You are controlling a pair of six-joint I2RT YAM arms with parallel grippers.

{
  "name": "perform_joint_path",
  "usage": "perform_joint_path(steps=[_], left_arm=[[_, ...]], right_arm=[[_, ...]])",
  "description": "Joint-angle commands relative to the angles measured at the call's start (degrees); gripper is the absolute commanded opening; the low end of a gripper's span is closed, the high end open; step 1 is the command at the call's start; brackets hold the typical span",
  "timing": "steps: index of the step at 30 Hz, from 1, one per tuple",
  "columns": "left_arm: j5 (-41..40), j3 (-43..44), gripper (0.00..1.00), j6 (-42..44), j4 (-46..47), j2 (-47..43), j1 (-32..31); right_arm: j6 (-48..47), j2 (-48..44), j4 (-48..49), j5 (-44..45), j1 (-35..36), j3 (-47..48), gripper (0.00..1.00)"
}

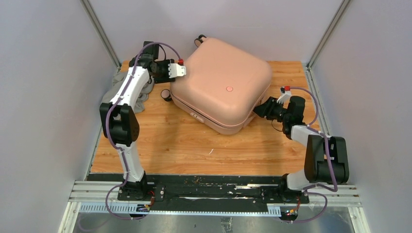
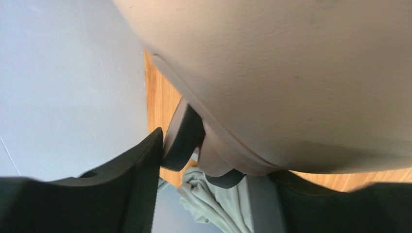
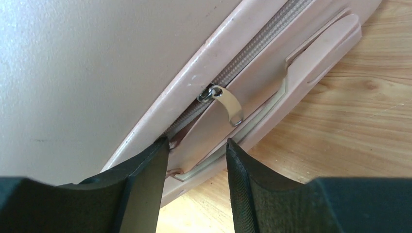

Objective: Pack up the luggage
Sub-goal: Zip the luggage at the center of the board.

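1. Top view: the large pale pink hard-shell suitcase lies flat and skewed toward the far side of the light wooden table. Its lid is shut, so whatever is inside is hidden.
   - A small round dot sits on the shell; any mark on it is too small to read.
   - A small black wheel sticks out at the suitcase's far corner.
   - A crumpled grey cloth lies outside the suitcase at the table's far-left corner, behind the left arm.
   - The left fingers are at the suitcase's left corner, and the right fingers are at its right edge.
2. Left wrist view: the pink suitcase shell fills the upper frame.
   - A black wheel under its corner sits just beside one of the left fingers.
   - The left fingers are spread with the wheel mount between them. I cannot tell whether they press on it.
   - The grey cloth lies below.
3. Right wrist view: the right fingers are spread and pinch nothing. They straddle the suitcase's side.
   - The grey zip is closed.
   - Its silver zip pull hangs just beyond the fingertips.
   - A pale pink side handle lies flat against the shell, above the table.
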Motion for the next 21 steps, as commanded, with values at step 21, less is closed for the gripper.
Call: perform_joint_path(steps=[21], left_arm=[[9.0, -33.0, 1.0, -35.9, -4.2, -31.5, -9.1]], right_arm=[[3.2, 2.3, -18.7, 13.9, 1.4, 9.5, 0.43]])
